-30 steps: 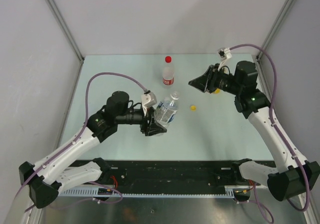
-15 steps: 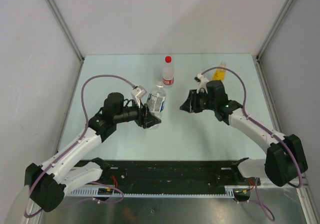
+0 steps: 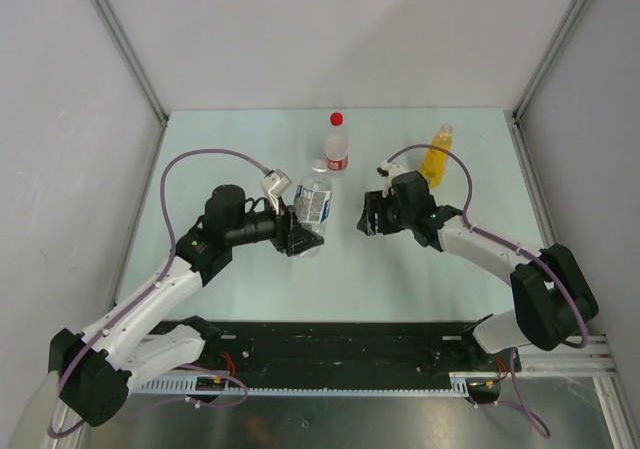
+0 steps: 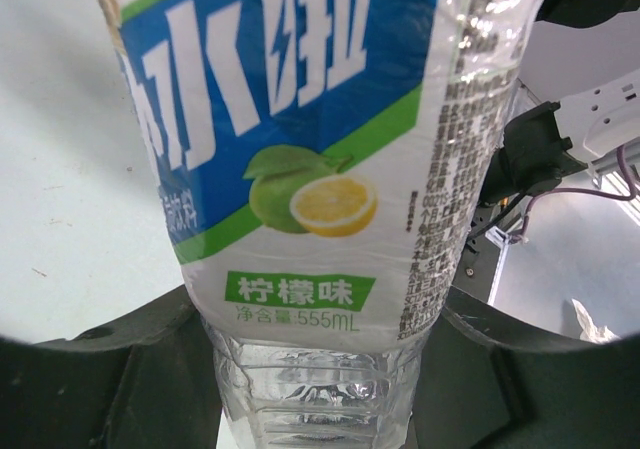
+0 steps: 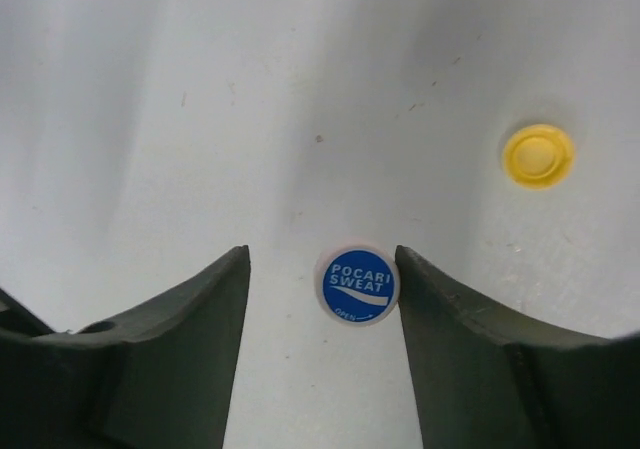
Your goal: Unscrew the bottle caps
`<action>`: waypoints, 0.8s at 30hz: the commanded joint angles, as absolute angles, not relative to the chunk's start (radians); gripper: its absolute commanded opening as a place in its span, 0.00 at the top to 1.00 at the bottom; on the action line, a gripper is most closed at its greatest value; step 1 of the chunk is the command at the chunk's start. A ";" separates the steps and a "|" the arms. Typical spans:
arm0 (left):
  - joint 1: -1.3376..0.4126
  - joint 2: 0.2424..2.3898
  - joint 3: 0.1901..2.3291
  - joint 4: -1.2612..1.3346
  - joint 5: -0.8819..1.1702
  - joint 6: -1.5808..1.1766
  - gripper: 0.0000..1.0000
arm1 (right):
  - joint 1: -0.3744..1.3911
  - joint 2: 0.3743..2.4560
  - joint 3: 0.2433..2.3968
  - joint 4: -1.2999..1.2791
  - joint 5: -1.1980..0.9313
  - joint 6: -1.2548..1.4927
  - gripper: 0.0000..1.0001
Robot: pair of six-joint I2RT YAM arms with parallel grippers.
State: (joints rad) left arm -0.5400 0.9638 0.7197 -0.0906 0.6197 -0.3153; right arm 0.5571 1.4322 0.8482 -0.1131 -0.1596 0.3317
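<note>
While the left end effector [image 3: 303,234] clamps the blue-labelled bottle [image 3: 314,201] low on its body, the right end effector [image 5: 320,257] stands open, the white cap [image 5: 358,285] still up between its fingertips [image 5: 150,369], the yellow cap [image 5: 538,156] near it. Farther back stand the orange bottle [image 3: 436,154] and the red-capped bottle [image 3: 337,151].

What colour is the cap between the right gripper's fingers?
The cap is blue on top with white lettering, white rim; clearest in the right wrist view.
</note>
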 commanded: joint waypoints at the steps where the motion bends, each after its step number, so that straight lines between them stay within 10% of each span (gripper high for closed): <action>1: -0.533 0.938 0.738 -0.047 0.661 -0.325 0.78 | 0.562 1.395 0.856 -0.070 -0.104 0.300 0.30; 10: -0.533 0.944 0.750 -0.048 0.687 -0.314 0.77 | 0.559 1.306 0.856 -0.088 -0.089 0.288 0.08; 24: -0.534 0.910 0.765 -0.048 0.718 -0.301 0.76 | 0.396 1.059 0.910 -0.044 -0.409 0.341 0.02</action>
State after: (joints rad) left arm -0.5400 0.9440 0.7200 -0.0875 0.6689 -0.3141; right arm 0.4351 1.1122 0.8516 -0.0975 -0.2611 0.3218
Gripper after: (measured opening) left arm 0.625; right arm 0.976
